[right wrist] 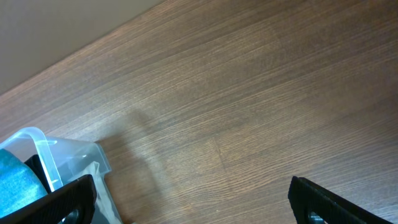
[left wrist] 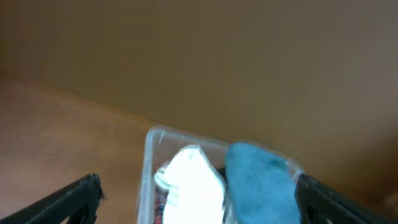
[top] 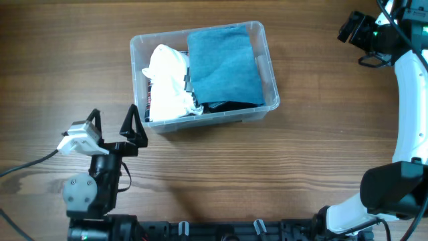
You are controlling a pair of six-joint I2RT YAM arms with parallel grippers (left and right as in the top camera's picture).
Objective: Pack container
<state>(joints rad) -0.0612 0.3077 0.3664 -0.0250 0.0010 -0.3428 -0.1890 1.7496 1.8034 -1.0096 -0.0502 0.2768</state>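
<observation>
Container [top: 221,118] likely light, stiff, slick plastic; soft cloths [top: 224,67] inside; best hold probably thick rim, 1 o'clock of left gripper [top: 114,119]; left gripper, right gripper [right wrist: 193,199] both spread, empty.

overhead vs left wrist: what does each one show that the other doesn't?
Overhead only: the whole container, a dark item under the blue cloth, the right arm well away from the container, and the table around it.
Left wrist only: a blurred brown backdrop past the table's edge.
Both: part of the container, the white cloth beside the blue cloth, and the left jaws spread open, empty.
</observation>
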